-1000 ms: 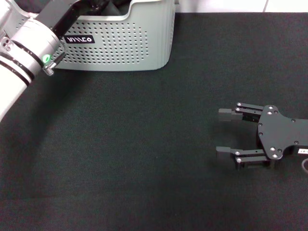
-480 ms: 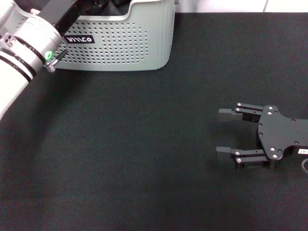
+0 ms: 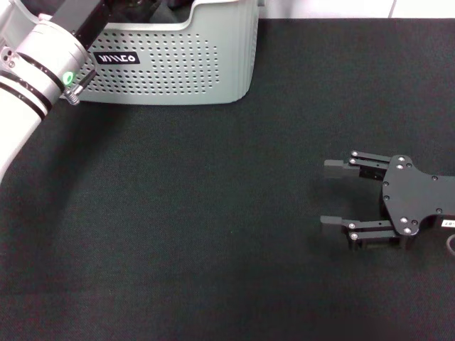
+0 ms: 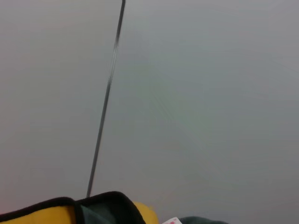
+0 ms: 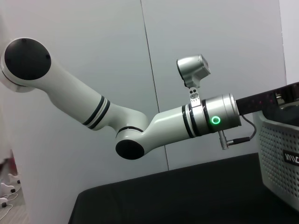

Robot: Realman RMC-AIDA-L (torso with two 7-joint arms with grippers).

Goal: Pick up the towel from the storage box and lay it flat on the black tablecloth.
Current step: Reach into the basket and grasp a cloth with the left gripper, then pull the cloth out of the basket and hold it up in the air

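Note:
The light grey storage box (image 3: 178, 64) stands at the far left of the black tablecloth (image 3: 213, 213); it also shows in the right wrist view (image 5: 280, 158). My left arm (image 3: 43, 64) reaches over the box's rim, and my left gripper (image 3: 138, 8) is held nearly level, with its fingers out of the head view. The towel is hidden in the head view. In the left wrist view a yellow-orange edge of the towel (image 4: 46, 212) with its black border shows close under the camera. My right gripper (image 3: 323, 192) is held open and empty above the tablecloth at the right.
The tablecloth covers the whole table in front of the box. A pale wall stands behind the table, seen in the right wrist view (image 5: 210, 46).
My left arm has shifted slightly farther away, toward the box. The right gripper has stayed almost still.

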